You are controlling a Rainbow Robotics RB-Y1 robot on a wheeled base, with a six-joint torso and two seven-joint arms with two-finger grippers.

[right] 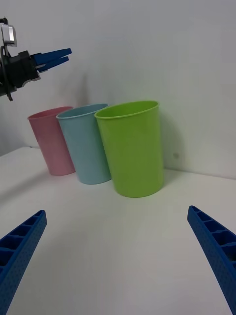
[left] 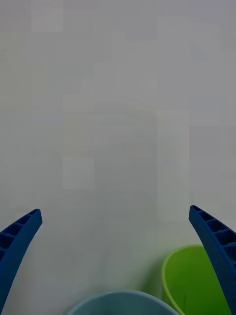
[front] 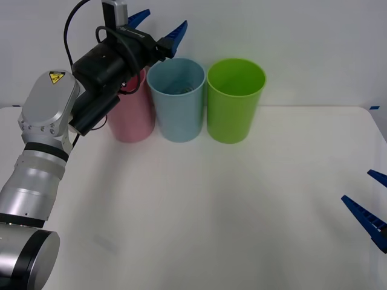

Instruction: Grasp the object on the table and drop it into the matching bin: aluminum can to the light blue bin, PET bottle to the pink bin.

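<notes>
Above the blue bin [front: 176,99], left tool [front: 158,27] spread empty, front view shows something silvery inside, right tool [front: 369,208] apart, well above tabletop [front: 211,205].

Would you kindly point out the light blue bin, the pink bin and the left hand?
light blue bin [front: 176,112]: front view, outer wall.
pink bin [front: 132,118]: front view, side wall.
left hand [front: 158,25]: front view, gap between open fingertips.
</notes>
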